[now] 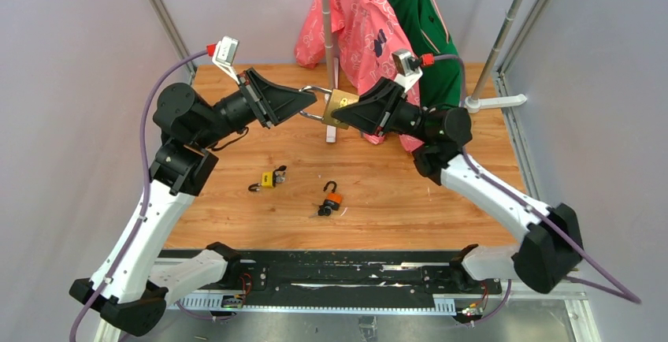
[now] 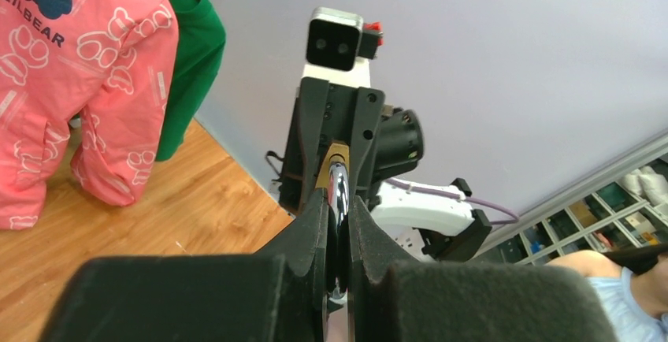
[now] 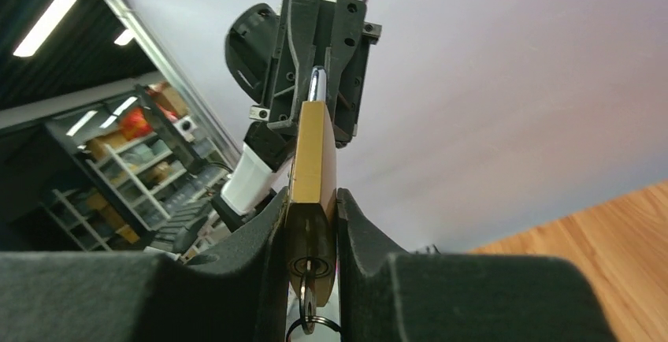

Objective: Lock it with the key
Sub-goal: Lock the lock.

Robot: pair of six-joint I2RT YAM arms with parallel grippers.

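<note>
Left gripper [image 2: 338, 200] pinching shackle [image 2: 339, 184], right gripper [image 3: 313, 200] clamping padlock [image 3: 313, 153]

Left gripper is clenching on the shackle, and the padlock is hanging in mid-air above the bench [image 1: 236, 161]. Right gripper is squeezing the padlock's flat sides, with the key [image 3: 307, 302] sitting in the keyhole. Whether the shackle is seated is not showing. The step is probably calling for keeping both grips in line, pressing the shackle straight in, then turning the key without twisting the body.
</note>
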